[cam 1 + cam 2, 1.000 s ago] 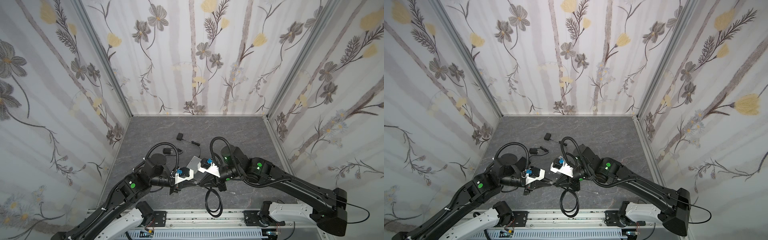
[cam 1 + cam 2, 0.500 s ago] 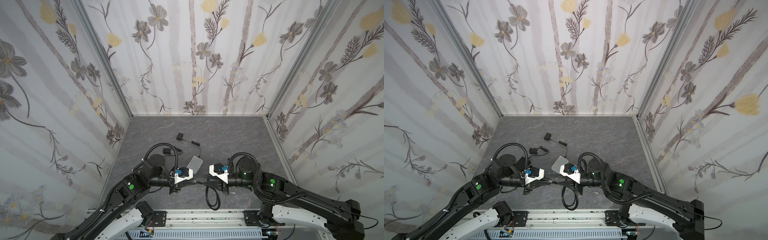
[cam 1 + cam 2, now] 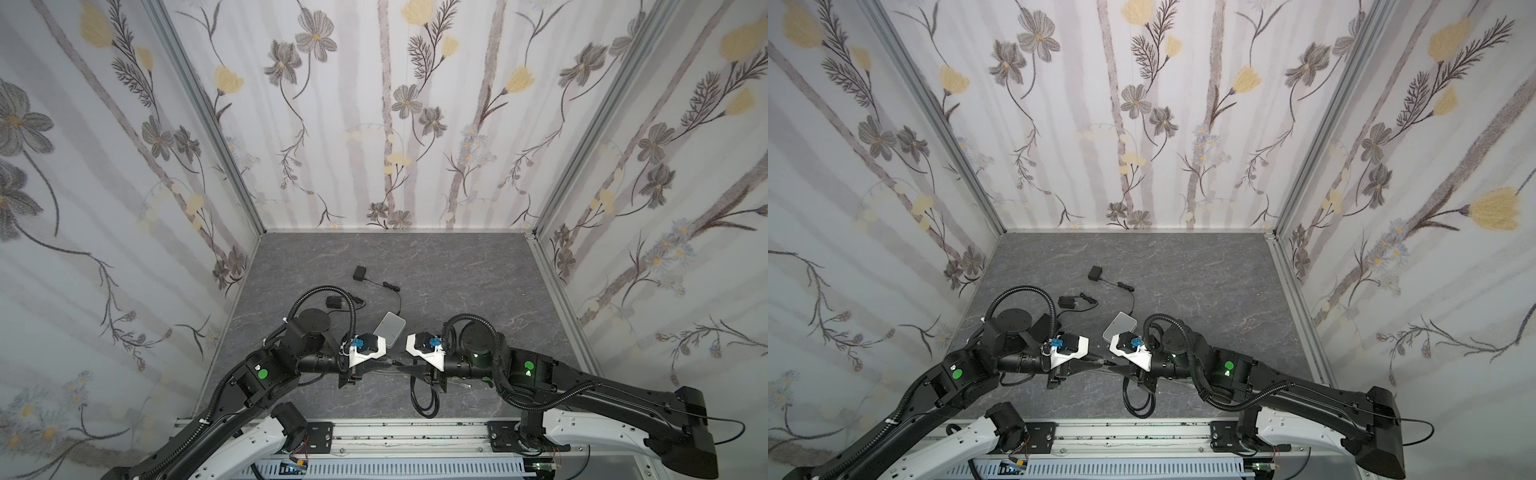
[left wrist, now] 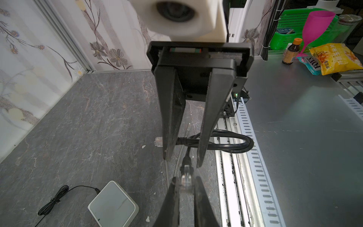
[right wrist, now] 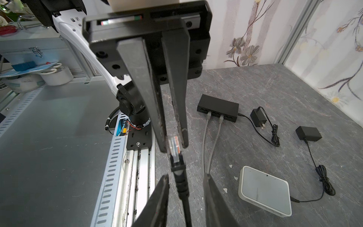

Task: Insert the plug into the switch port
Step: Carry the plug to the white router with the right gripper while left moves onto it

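The plug (image 4: 185, 177) is a clear connector on a black cable (image 5: 181, 184). My left gripper (image 4: 185, 179) is shut on the plug, holding it just above the floor near the front rail. My right gripper (image 5: 186, 175) faces it tip to tip and is open, its fingers on either side of the cable's black boot without touching it. In both top views the two grippers (image 3: 388, 362) (image 3: 402, 368) meet just in front of the flat white box (image 3: 390, 328) (image 3: 1120, 326). The box (image 5: 265, 190) lies flat. Its switch port does not show clearly.
The cable's slack loops (image 3: 424, 399) by the front rail (image 3: 395, 428), its other clear plug (image 4: 158, 141) lying loose. A black switch (image 5: 218, 106) with two grey cables sits further back. Two black power adapters (image 3: 358, 273) (image 3: 332, 302) with thin cords lie behind the box.
My right arm has drawn back toward the front rail, and its jaws have opened off the cable. The left gripper has stayed still with the plug.
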Controlling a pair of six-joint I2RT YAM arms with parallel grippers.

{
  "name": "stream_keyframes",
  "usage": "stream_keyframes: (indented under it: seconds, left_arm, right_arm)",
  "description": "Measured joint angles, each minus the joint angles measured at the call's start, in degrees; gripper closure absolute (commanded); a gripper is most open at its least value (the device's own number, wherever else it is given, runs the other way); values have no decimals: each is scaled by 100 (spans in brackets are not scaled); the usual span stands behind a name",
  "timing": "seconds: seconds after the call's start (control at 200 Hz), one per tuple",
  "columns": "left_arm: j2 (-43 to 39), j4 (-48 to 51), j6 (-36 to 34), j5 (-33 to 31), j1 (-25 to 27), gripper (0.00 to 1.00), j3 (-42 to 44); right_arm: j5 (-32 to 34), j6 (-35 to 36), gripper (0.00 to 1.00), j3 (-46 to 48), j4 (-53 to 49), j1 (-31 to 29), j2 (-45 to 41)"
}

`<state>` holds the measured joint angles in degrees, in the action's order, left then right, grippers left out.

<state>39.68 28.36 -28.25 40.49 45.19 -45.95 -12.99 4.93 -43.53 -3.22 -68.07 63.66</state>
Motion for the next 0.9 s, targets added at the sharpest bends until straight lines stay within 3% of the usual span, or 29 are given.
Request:
stream_keyframes:
  seconds: [0.53, 0.819, 0.899]
  left_arm:
    - [-74, 20, 48, -37, 0, 98, 0]
    - [-70, 20, 118, -24, 4, 97, 0]
    - [-50, -26, 197, -17, 4, 89, 0]
  right_arm:
    - [-232, -144, 72, 225, 352, -7, 136]
    - [-227, -188, 94, 297, 424, -11, -9]
    - [-229, -192, 100, 304, 409, -11, -63]
